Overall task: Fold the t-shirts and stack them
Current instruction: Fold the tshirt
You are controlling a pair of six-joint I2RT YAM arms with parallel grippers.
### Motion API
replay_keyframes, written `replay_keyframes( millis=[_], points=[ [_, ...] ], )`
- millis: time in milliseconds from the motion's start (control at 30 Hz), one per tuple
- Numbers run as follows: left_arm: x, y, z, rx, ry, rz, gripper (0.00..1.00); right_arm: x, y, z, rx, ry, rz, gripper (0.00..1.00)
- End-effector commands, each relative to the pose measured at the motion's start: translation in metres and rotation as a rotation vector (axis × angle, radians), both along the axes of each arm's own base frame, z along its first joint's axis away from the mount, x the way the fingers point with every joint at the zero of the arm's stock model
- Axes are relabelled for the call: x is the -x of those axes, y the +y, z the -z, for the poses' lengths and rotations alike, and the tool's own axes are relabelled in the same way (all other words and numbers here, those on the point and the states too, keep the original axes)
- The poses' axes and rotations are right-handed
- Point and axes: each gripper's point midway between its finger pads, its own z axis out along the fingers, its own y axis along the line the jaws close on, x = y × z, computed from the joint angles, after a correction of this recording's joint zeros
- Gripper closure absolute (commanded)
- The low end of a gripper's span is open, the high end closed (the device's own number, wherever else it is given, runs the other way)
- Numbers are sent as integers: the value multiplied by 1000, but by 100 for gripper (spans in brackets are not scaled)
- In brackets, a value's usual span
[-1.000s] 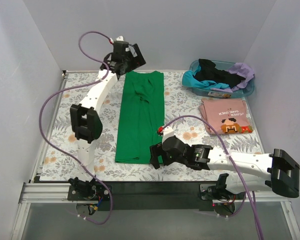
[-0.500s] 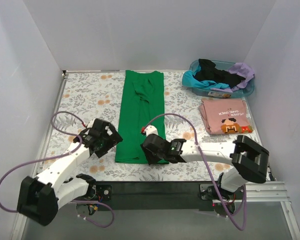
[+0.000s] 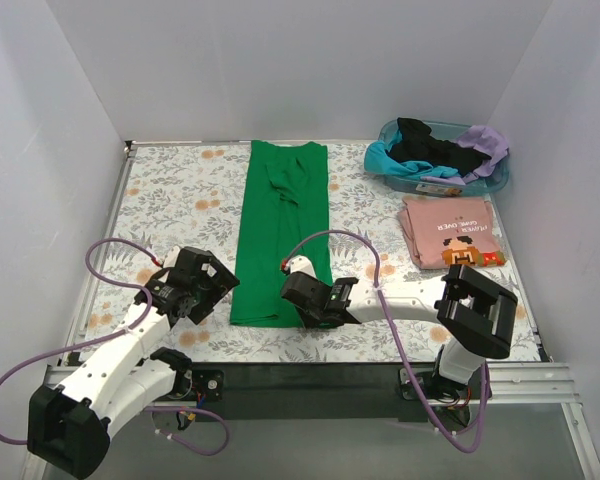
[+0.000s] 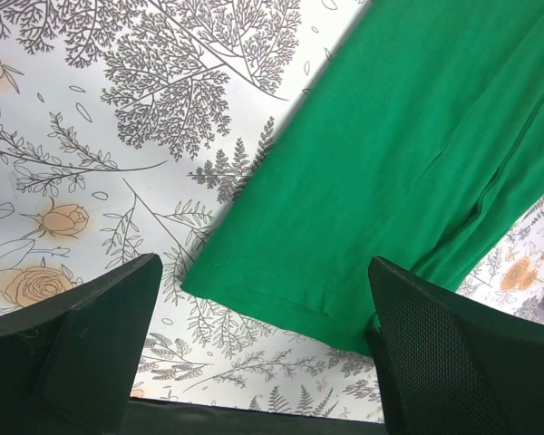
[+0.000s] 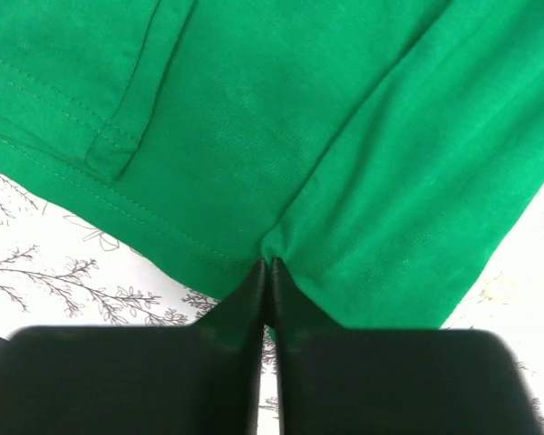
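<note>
The plain bright green t-shirt (image 3: 280,230) of soft cloth lay flat as a long narrow strip, folded lengthwise. Its collar end was far from the arm bases and its hemmed end was nearest them. At that near hem, toward the strip's right corner, the black two-finger right gripper (image 5: 267,265) had its fingers pressed together on a small pinch of the green cloth, which puckered at the tips. At the strip's near left corner the black two-finger left gripper (image 4: 263,267) had its fingers spread wide. The corner and its stitched hem showed between them in the wrist view, but whether either finger touched the cloth could not be told.

Under the green t-shirt lay a white table cover (image 3: 180,190) printed with grey leaves and orange flowers. To the strip's right, well apart from it, a salmon-pink t-shirt (image 3: 450,230) lay folded into a neat rectangle, its small printed graphic and text facing up. Beyond that, level with the strip's collar end, stood a blue plastic basket (image 3: 498,178) holding a crumpled black t-shirt (image 3: 420,140), a teal t-shirt (image 3: 380,160) and a lavender t-shirt (image 3: 485,145).
</note>
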Motion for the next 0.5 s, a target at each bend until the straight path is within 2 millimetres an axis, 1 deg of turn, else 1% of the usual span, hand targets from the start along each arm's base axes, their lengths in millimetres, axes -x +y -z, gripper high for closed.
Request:
replay_keyframes(
  millis=[0, 100, 167, 267, 367, 467],
  points=[
    [0, 4, 0, -19, 12, -29, 2, -10, 7, -19, -36, -44, 37, 99],
    [0, 4, 0, -19, 13, -27, 2, -9, 10, -27, -62, -43, 26, 99],
    [1, 4, 0, -19, 11, -25, 2, -9, 13, -37, -91, -48, 17, 99],
    [1, 4, -2, -12, 4, -22, 2, -3, 19, -50, -137, -29, -19, 99],
    [0, 4, -3, -13, 0, -22, 2, 5, 21, -57, -168, -3, -46, 99],
    [0, 2, -3, -9, 2, -17, 2, 10, 21, -58, -177, 12, -64, 99]
  ],
)
